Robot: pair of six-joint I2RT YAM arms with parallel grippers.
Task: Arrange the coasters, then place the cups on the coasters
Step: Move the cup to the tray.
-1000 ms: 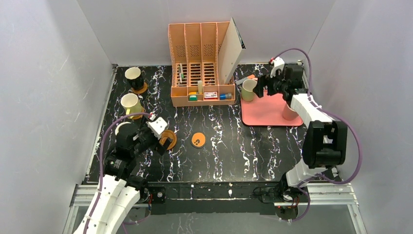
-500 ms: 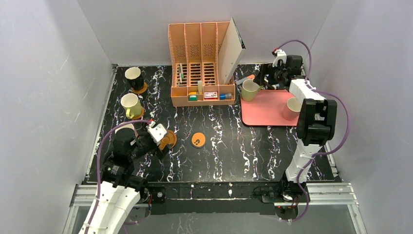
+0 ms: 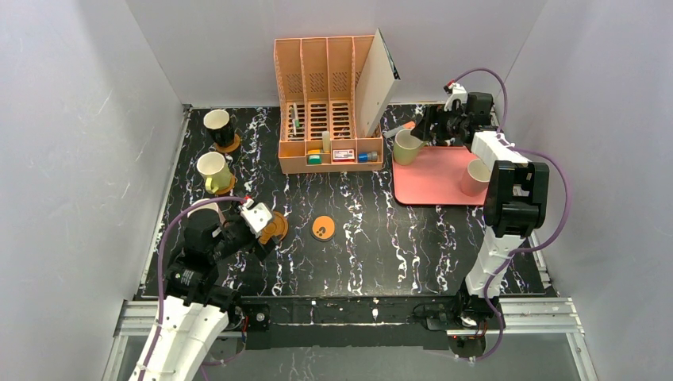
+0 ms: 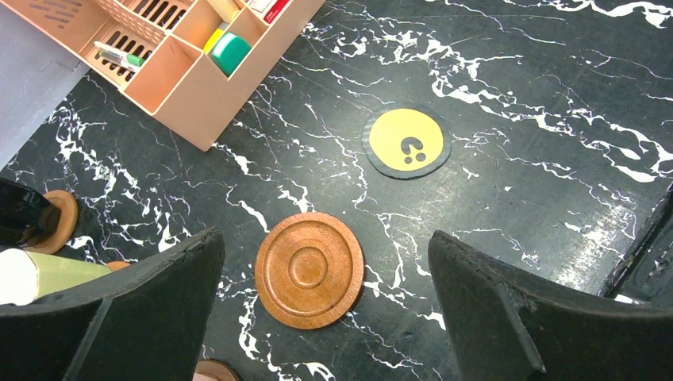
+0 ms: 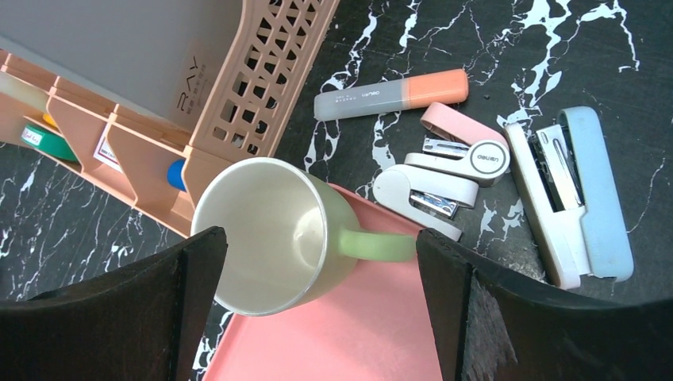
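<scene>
Your left tool (image 4: 325,317), spread, hangs over the bare ringed wooden coaster (image 4: 309,270) at eight o'clock. Your right tool (image 5: 317,317), spread, hangs over the olive green mug (image 5: 274,234) at one o'clock. The black mug (image 3: 217,125) and yellow mug (image 3: 213,170) sit on coasters (image 3: 229,145); the pink mug (image 3: 476,176) waits.

Near left: left arm (image 3: 182,325) rises from its base and leans forward toward the middle of the tabletop (image 3: 381,238), wrist pitched down. The left tool (image 3: 268,230) sits low, jaws spread wide, its fingers (image 4: 135,309) gripping nothing.

Near right: right arm (image 3: 516,198) has its upper link near upright, forearm stretched to the far right corner, wrist turned left. The right tool (image 3: 426,133) also has jaws spread wide and nothing between the fingers.
</scene>
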